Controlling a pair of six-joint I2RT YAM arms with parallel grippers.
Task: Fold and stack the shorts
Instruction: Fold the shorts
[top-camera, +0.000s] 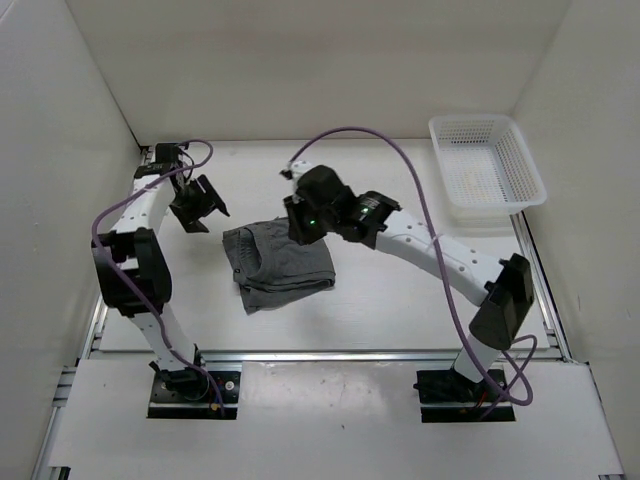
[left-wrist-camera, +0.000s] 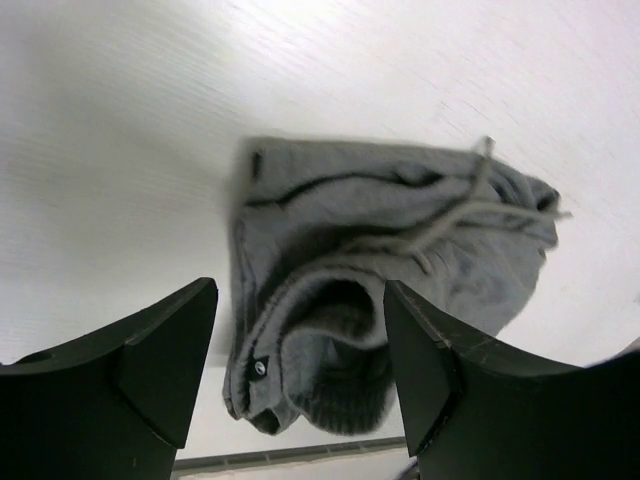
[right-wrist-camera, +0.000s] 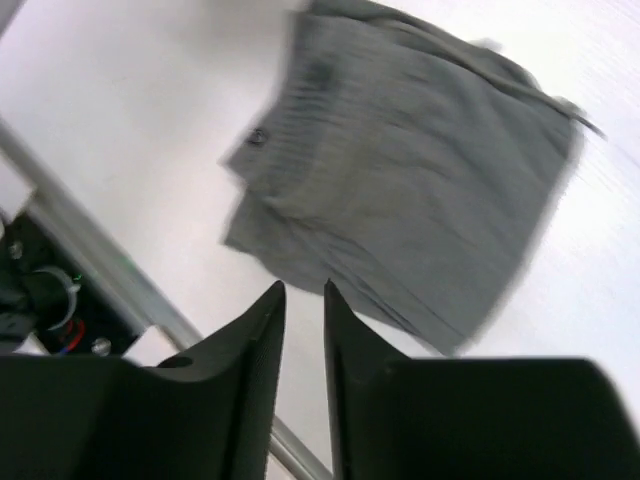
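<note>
The dark grey shorts (top-camera: 278, 265) lie bunched and roughly folded on the white table, left of centre. In the left wrist view the shorts (left-wrist-camera: 400, 250) show a thin drawstring (left-wrist-camera: 470, 205) and a rolled waistband. In the right wrist view the shorts (right-wrist-camera: 420, 170) lie flat below the fingers. My left gripper (top-camera: 200, 205) hovers left of and behind the shorts, open and empty (left-wrist-camera: 300, 290). My right gripper (top-camera: 303, 222) hangs above the shorts' far right corner, its fingers nearly together with nothing between them (right-wrist-camera: 305, 288).
A white mesh basket (top-camera: 487, 119) stands at the back right corner of the table. White walls close in the left, back and right. A metal rail (top-camera: 330, 353) runs along the table's near edge.
</note>
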